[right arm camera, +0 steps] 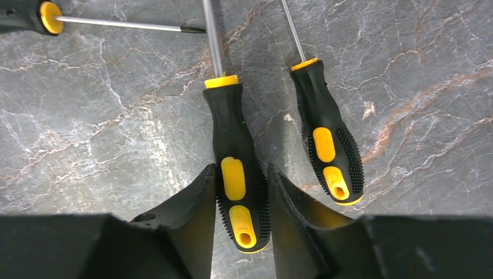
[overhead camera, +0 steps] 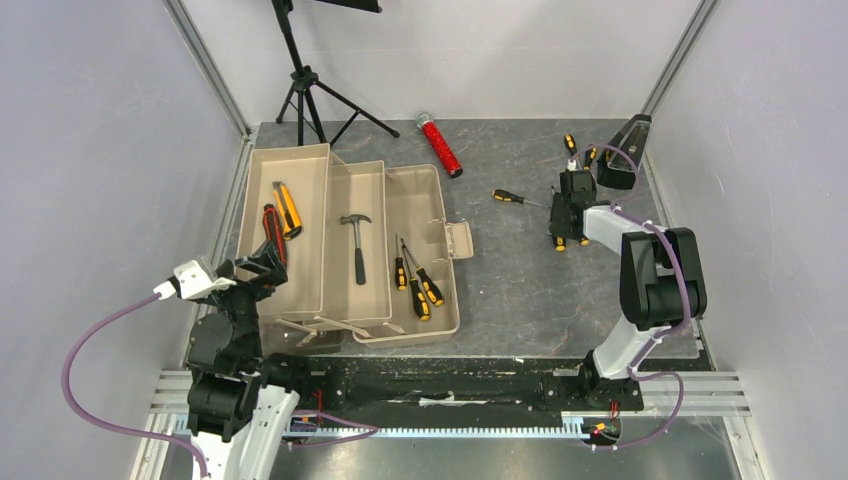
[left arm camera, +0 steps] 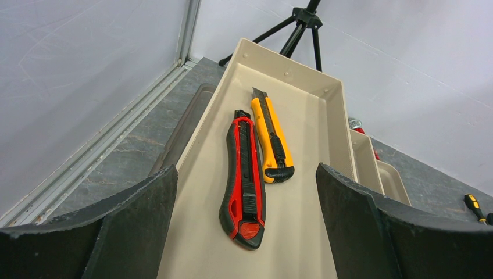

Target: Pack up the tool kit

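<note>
The tan toolbox (overhead camera: 303, 155) lies open at the left with its trays folded out. The left tray (left arm camera: 302, 110) holds an orange utility knife (left arm camera: 270, 139) and a red utility knife (left arm camera: 244, 180). The middle tray holds the hammer (overhead camera: 357, 240), and the right compartment holds three screwdrivers (overhead camera: 415, 280). My left gripper (left arm camera: 245, 171) is open and empty over the near end of the left tray. My right gripper (right arm camera: 240, 171) is shut on a black-orange screwdriver handle (right arm camera: 235, 174) lying on the table, also seen in the top view (overhead camera: 558, 240).
A second screwdriver (right arm camera: 328, 133) lies right beside the held one and a third (right arm camera: 46, 14) lies further off. Another lies loose mid-table (overhead camera: 508, 197). The red glittery cylinder (overhead camera: 440, 145), the black metronome (overhead camera: 625, 152) and a tripod (overhead camera: 300, 90) stand at the back.
</note>
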Robot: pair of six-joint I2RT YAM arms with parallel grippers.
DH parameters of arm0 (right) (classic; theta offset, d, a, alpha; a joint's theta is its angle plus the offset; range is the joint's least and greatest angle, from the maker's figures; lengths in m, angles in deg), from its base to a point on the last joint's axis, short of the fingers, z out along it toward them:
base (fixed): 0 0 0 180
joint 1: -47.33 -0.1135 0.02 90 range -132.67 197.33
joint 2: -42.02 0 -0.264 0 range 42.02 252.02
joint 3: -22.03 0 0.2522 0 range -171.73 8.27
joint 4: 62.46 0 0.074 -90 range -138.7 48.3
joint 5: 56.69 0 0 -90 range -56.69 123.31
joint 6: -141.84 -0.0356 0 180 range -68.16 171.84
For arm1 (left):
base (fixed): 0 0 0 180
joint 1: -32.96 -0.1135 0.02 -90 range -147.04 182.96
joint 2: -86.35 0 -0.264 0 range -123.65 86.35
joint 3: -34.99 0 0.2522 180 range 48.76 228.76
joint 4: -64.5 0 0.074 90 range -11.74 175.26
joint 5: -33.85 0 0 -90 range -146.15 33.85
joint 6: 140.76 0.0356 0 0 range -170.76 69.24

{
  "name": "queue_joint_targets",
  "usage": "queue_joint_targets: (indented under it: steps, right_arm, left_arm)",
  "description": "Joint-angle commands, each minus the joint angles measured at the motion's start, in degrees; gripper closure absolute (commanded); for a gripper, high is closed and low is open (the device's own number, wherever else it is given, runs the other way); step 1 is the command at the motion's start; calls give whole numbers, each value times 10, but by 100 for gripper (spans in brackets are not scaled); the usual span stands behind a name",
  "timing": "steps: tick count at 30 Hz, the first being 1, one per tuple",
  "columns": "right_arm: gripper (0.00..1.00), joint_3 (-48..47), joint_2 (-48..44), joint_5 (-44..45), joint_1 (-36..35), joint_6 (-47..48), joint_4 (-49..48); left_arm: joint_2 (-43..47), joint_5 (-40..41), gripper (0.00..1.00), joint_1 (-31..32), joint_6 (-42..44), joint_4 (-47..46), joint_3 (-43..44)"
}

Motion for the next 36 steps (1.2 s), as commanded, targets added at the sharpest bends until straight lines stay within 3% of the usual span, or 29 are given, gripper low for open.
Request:
queue_joint_targets:
  steps: [1,7,16,25,36]
  right_arm:
    - [71,-6,-4,-17,3,5,-22]
    - [89,28,-63,-27,3,-3,-25]
    - [97,40,-225,-47,-50,-35,-28]
    - [100,59,-288,-82,-244,-149,-109]
    - [100,27,-190,-55,-451,-234,-167]
  left_arm:
    - [3,11,7,-3,19,-18,-1]
    - [1,9,7,-3,19,-18,-1]
    - [-5,11,7,-3,19,-17,-1]
    - [-2,16,7,-3,18,-18,-3]
    - [1,19,7,-3,18,-18,-3]
